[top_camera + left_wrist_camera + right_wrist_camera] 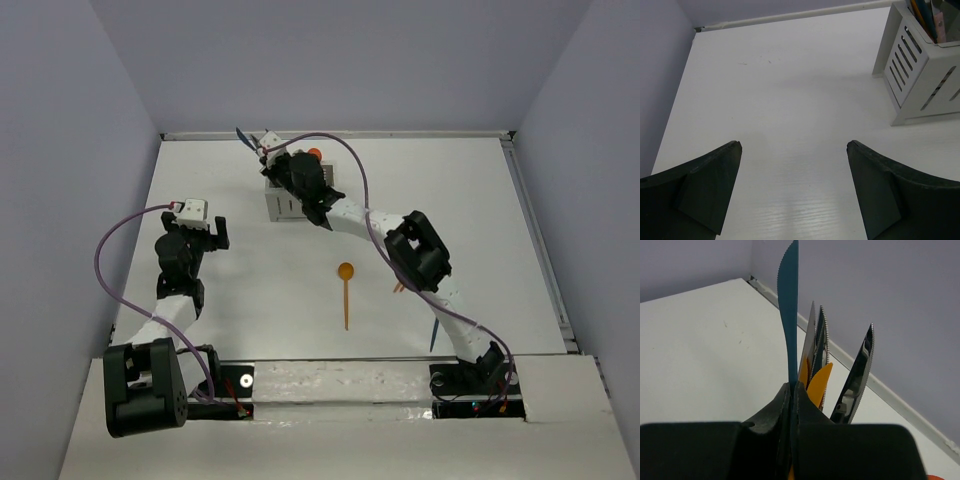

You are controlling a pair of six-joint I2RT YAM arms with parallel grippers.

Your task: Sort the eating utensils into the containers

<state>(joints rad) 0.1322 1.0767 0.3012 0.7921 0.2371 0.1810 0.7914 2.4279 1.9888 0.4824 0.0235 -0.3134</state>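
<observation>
Right pincer [792,390] clenched on the teal knife [788,305], blade up.
The knife's long axis stands near upright, just beside the other knives [858,371] in the caddy [910,70], so the drop looks straight down; the left pincer [794,144] is spread wide, grasping nothing, over the tabletop [790,90] near the caddy.

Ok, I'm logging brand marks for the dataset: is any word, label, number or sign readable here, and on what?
None can be read. No lettering shows on the caddy, the teal knife held in the right pincer, or the orange spoon.
</observation>
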